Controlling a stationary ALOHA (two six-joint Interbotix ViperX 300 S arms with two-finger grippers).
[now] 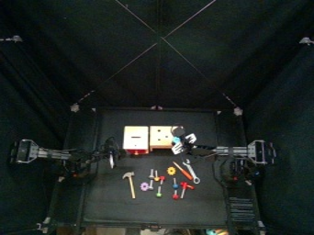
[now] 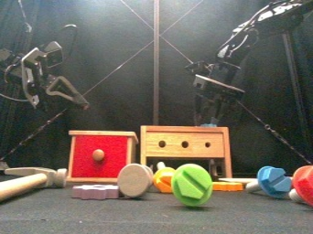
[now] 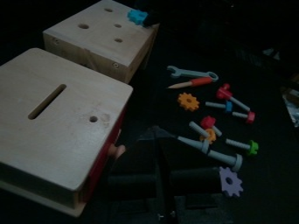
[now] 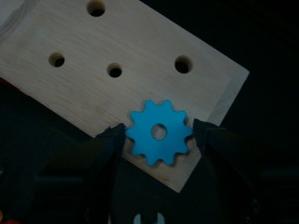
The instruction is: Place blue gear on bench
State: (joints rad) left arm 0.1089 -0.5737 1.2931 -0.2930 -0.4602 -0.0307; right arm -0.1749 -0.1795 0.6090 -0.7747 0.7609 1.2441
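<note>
The blue gear [image 4: 158, 131] sits between my right gripper's [image 4: 160, 144] two jaws, which press on it from both sides. It hangs over one corner of the bench [image 4: 105, 61], a tan wooden block with round holes in its top. From above, the blue gear [image 1: 179, 142] shows at the right edge of the bench [image 1: 161, 136]. In the left wrist view the blue gear [image 3: 136, 15] shows at the far corner of the bench [image 3: 100, 35]. In the front view my right gripper [image 2: 213, 117] hangs just over the bench [image 2: 186, 144]. My left gripper [image 1: 110, 156] rests open at the table's left.
A wooden box with a red face and a slot [image 1: 135, 139] stands left of the bench. Small tools lie in front: a hammer [image 1: 128, 181], a green screw [image 2: 191, 183], a wrench [image 3: 193, 72], an orange gear [image 3: 187, 101] and a purple gear [image 3: 232, 180].
</note>
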